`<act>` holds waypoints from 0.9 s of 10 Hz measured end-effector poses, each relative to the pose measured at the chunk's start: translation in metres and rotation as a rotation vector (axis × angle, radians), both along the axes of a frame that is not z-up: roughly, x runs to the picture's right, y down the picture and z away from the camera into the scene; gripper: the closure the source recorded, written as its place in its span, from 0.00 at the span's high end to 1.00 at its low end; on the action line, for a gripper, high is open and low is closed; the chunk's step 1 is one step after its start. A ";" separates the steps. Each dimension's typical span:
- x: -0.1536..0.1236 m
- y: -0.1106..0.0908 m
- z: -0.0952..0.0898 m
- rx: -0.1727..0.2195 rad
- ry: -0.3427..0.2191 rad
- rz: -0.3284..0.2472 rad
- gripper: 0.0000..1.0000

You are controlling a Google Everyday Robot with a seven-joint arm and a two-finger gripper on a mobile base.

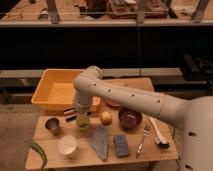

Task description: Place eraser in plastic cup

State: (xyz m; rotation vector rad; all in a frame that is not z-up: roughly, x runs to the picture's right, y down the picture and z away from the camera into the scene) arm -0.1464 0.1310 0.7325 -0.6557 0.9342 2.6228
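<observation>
The pale green plastic cup stands on the wooden table, between the metal cup and a small orange fruit. My gripper hangs down at a slight tilt right above the cup, almost at its rim. A small dark block with pale stripes, the eraser, shows just left of the gripper, in front of the yellow tub. I cannot tell whether the gripper holds it or it lies on the table.
A yellow tub sits at the back left. A metal cup, a white cup and a green chili are at the front left. An orange fruit, a dark red bowl, a blue-grey pad, a fork and a brush lie to the right.
</observation>
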 end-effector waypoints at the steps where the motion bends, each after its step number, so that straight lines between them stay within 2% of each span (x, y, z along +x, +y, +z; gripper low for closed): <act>1: -0.004 0.003 0.002 -0.005 -0.006 -0.003 0.00; 5: 0.000 0.030 0.014 -0.045 0.001 0.009 0.00; 9: 0.009 0.031 0.022 -0.056 0.013 0.046 0.00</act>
